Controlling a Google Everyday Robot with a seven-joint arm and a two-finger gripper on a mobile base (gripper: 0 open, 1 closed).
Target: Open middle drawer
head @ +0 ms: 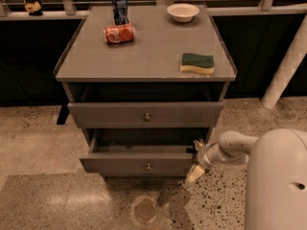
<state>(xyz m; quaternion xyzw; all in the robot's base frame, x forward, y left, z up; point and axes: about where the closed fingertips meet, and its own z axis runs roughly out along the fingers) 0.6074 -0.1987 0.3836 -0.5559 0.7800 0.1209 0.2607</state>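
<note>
The middle drawer [124, 166], a flat-fronted grey box with a matt finish, is seen pulled out of the cabinet toward the camera. Its long axis runs left to right across the view, and a dark strip of its inside is exposed behind the front. A small round metal knob [148, 166] is set at the centre of the front. The tool [194, 160] is held at the drawer's right front corner, carried on a smooth white rounded arm [235, 145] that reaches in from the right; it is open. Above, a taller grey drawer [105, 115] with a like knob is seen. On the flat grey tabletop [148, 56] an upright blue can [120, 8] is placed at the back, with a red can [119, 34] laid on its side just in front of it. A round white bowl [183, 12] and a rectangular green-and-yellow sponge [197, 63] are set to the right. No writing on the cans can be read. The speckled stone floor [38, 143] is seen below.
</note>
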